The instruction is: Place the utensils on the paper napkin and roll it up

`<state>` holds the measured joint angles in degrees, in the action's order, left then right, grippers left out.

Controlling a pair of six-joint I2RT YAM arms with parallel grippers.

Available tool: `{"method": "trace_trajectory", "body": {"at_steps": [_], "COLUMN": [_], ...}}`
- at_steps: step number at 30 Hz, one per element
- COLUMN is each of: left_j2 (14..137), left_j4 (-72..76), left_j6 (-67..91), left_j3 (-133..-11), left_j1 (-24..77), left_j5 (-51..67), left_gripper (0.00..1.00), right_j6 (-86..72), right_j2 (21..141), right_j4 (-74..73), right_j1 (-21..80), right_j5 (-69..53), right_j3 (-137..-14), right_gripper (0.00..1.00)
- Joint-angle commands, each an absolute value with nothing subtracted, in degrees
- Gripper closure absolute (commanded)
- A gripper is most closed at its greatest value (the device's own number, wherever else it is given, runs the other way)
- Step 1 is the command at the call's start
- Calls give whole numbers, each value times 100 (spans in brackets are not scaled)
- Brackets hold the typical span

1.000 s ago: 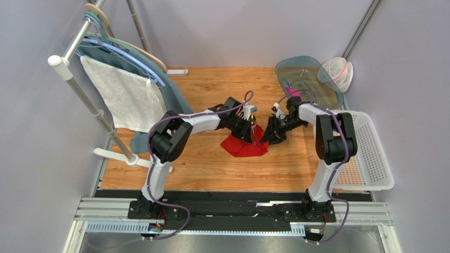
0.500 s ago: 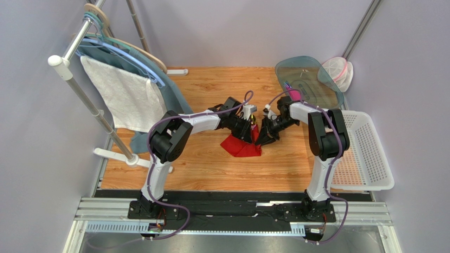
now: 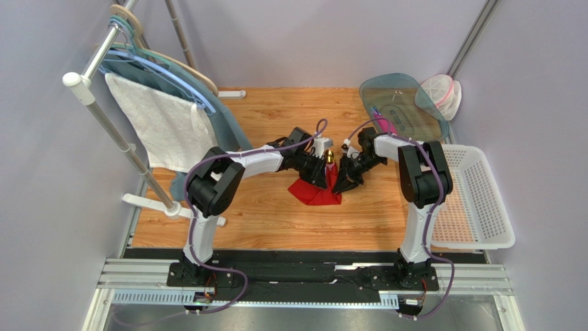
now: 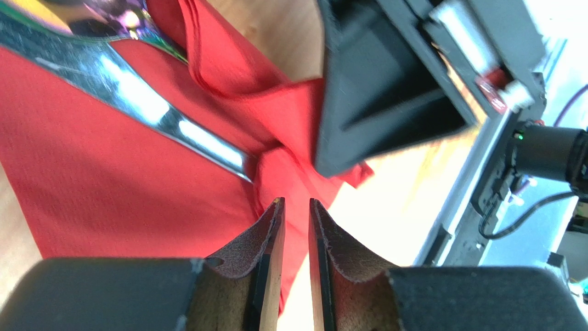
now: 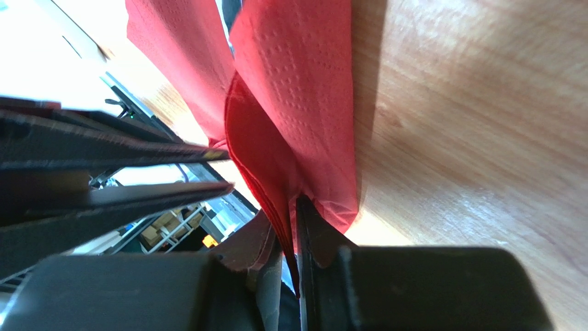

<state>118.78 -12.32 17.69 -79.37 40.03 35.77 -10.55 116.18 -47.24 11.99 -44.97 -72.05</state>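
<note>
The red paper napkin (image 3: 316, 192) lies crumpled on the wooden table, partly folded over. In the left wrist view a shiny silver utensil (image 4: 138, 96) lies across the napkin (image 4: 103, 179). My left gripper (image 3: 322, 175) is just above the napkin's middle. Its jaws (image 4: 295, 203) stand a thin slit apart with nothing between them. My right gripper (image 3: 344, 182) is shut on the napkin's lifted right edge. Several red layers (image 5: 290, 117) are pinched between its fingers (image 5: 293, 207). The right gripper's black body (image 4: 386, 83) is close in front of the left one.
A rack with a white towel (image 3: 162, 127) and hangers stands at the left. A teal tub (image 3: 404, 107) sits at the back right. A white basket (image 3: 483, 200) is at the right edge. A small gold-coloured tip (image 3: 330, 156) shows between the grippers.
My right gripper has moved left towards the left gripper, drawing the napkin's right edge over with it. The napkin now looks narrower. The left gripper has barely moved.
</note>
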Motion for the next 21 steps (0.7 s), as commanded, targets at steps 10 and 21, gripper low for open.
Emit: {"method": "trace_trajectory", "body": {"at_steps": [10, 21], "left_j2": [11513, 11848], "left_j4": [-1423, -1538], "left_j6": [1600, 1608], "left_j3": [-7523, -7761], "left_j1": [3955, 3937], "left_j5": [3507, 3489], "left_gripper": [77, 84], "right_j6": [-1169, -1353], "right_j2": [11505, 11259], "right_j4": [-4526, -4579], "right_j1": [1230, 1265], "right_j5": [-4447, -4684], "right_j3": [-7225, -7295], "right_gripper": [84, 85]}}
